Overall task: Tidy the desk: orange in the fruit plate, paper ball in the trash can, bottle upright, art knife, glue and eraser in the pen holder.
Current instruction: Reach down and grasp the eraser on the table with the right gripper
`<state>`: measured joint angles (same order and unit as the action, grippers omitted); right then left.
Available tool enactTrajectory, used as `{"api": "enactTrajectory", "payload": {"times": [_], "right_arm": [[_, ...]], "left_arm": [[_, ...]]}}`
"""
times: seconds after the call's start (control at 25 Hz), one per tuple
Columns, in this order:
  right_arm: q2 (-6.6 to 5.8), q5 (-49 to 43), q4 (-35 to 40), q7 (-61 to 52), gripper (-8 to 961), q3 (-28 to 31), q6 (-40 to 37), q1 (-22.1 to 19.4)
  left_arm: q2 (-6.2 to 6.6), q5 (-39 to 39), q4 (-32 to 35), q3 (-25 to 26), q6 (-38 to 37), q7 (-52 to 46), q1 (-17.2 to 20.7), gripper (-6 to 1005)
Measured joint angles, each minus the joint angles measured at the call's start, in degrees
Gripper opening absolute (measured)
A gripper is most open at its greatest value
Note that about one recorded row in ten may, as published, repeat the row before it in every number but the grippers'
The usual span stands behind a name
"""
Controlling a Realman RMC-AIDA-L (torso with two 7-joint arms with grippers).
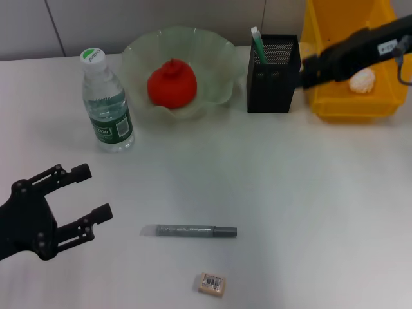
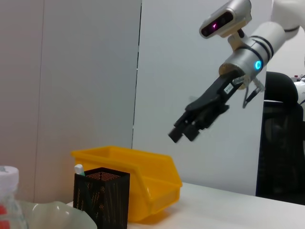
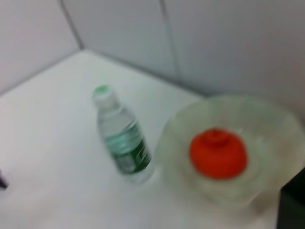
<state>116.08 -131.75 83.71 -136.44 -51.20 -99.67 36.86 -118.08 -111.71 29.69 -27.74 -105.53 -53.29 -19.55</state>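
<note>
One red-orange knobbly orange sits in the single pale-green scalloped fruit plate; one clear green-labelled bottle stands upright beside it. One black mesh pen holder stands next to the yellow trash can, which holds one paper ball. One grey art knife and one beige eraser lie on the white surface. The left pincer hovers open, empty. The head and left wrist views show the right pincer, raised above the can; it is partly open.

You see a matte black left gripper with bolted fingers; the right gripper is black on a silver wrist with a blue light ring.
</note>
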Motion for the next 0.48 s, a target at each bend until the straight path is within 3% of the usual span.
{"api": "enactTrajectory", "payload": {"times": [0.24,0.48], "right_arm": [[-0.48,-2.1,-6.1,-0.5,571,-4.4,-3.9,6.2],[-0.35,-4.2,-20.4,2.0,572,-10.2,0.9,14.1]], "left_arm": [[0.27,-0.1,0.1,-0.8,0.0,0.1,1.2,756],[1.12,-0.1,0.6,-0.9,-0.3,0.6,3.5,757]]}}
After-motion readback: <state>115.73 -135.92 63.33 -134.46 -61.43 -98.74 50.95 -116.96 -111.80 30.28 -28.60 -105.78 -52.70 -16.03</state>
